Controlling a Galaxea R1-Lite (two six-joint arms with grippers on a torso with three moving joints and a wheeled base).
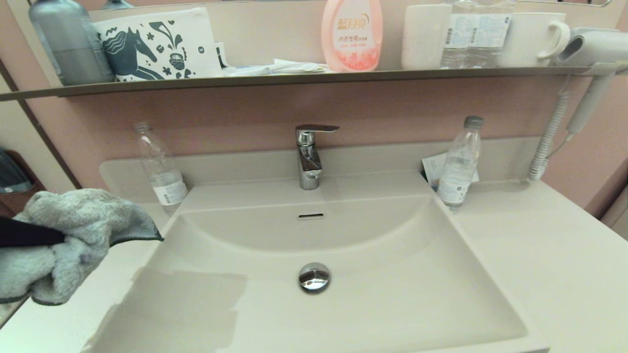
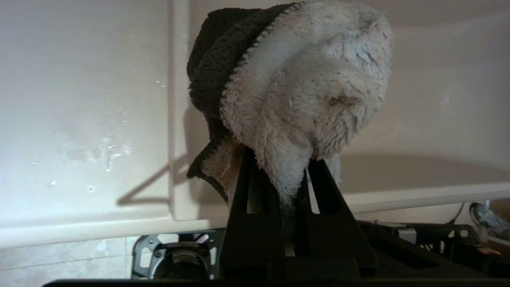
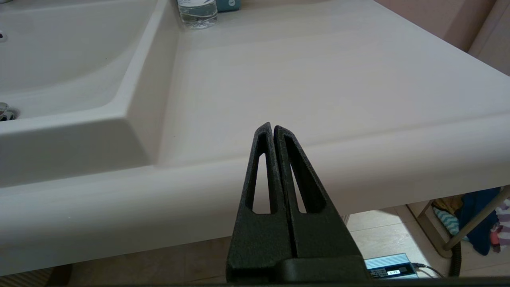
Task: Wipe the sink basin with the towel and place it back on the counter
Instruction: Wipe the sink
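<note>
The pale blue-green fluffy towel (image 1: pixel 64 235) with its dark edge hangs bunched in the air at the far left, above the counter (image 1: pixel 59 318) left of the sink basin (image 1: pixel 343 304). My left gripper (image 1: pixel 54 239) is shut on the towel; in the left wrist view the towel (image 2: pixel 306 87) bulges out from between the black fingers (image 2: pixel 255 187) of the left gripper (image 2: pixel 279 163). The basin has a chrome drain plug (image 1: pixel 314 277), an overflow slot (image 1: pixel 310 215) and a faucet (image 1: pixel 310 157). My right gripper (image 3: pixel 273 126) is shut and empty, parked low before the counter's front edge (image 3: pixel 358 167) on the right.
A clear plastic bottle (image 1: pixel 159 166) stands at the basin's back left corner, another bottle (image 1: pixel 458 164) at the back right beside a card. The dark shelf (image 1: pixel 294 77) above holds a horse-print pouch (image 1: pixel 157 46), a pink detergent bottle (image 1: pixel 352 34), cups and a hair dryer (image 1: pixel 588 49).
</note>
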